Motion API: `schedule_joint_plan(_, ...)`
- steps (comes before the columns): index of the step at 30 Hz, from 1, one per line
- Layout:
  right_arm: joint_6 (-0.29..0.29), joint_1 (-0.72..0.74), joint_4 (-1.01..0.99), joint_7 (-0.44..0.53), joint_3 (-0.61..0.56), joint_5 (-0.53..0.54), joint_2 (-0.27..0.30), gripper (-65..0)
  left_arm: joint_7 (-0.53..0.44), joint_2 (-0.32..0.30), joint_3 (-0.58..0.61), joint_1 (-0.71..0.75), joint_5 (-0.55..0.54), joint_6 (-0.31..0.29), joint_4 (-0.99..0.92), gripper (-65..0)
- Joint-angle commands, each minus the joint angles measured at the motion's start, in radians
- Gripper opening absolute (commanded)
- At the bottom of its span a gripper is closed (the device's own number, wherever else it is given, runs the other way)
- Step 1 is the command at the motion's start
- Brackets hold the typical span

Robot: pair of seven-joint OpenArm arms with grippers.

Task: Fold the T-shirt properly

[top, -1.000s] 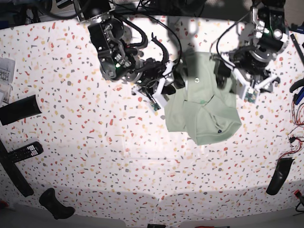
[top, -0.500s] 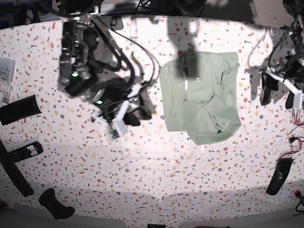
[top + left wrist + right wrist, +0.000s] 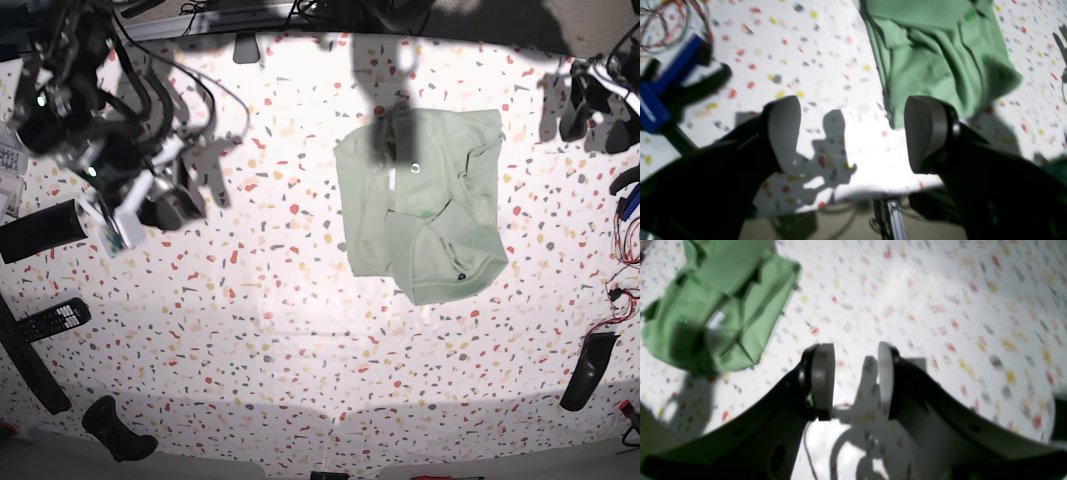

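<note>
T-shirt (image 3: 425, 210) lies bunched, partly folded, on speckled worktop (image 3: 300, 360). Left gripper (image 3: 853, 135), right gripper (image 3: 857, 381): well clear of cloth, fingers apart, empty.

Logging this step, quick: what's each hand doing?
Left hand: open, holding nothing.
Right hand: open, holding nothing.

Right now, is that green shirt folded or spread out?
Partly folded: the shirt lies in a compact bundle, but a loose flap sticks out crookedly at its lower end.
</note>
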Motion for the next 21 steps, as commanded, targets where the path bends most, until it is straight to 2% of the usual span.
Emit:
schedule_joint_plan(1, 0.005, -0.027, 0.034, 0.02, 0.023, 0.014, 0.011, -43.8, -0.01, -0.009, -0.006, 0.023, -0.034, -0.021, 0.025, -20.3)
schedule_joint_plan(6, 0.005, -0.211, 0.109, -0.026, 0.102, 0.115, 0.01, -43.8, 0.011, -0.01, -0.006, 0.13, -0.048, -0.04, 0.105, -20.3)
schedule_joint_plan(10, 0.005, -0.373, 0.171, -0.037, 0.145, 0.117, 0.009, -43.8, 0.019, -0.009, -0.006, 0.245, -0.039, -0.04, 0.175, -20.3)
schedule_joint_plan(16, 0.005, -0.614, 0.209, -0.034, 0.177, 0.119, 0.001, -43.8, 0.025, -0.002, -0.006, 0.407, 0.039, -0.039, 0.186, -20.3)
schedule_joint_plan(18, 0.005, -0.698, 0.198, 0.011, 0.177, 0.118, -0.011, -43.8, 0.02, 0.01, -0.006, 0.454, 0.049, -0.041, 0.18, -20.3)
schedule_joint_plan(21, 0.005, -0.798, 0.135, 0.092, 0.165, 0.102, -0.051, -43.8, -0.076, 0.035, 0.005, 0.482, 0.154, -0.066, 0.095, -20.3)
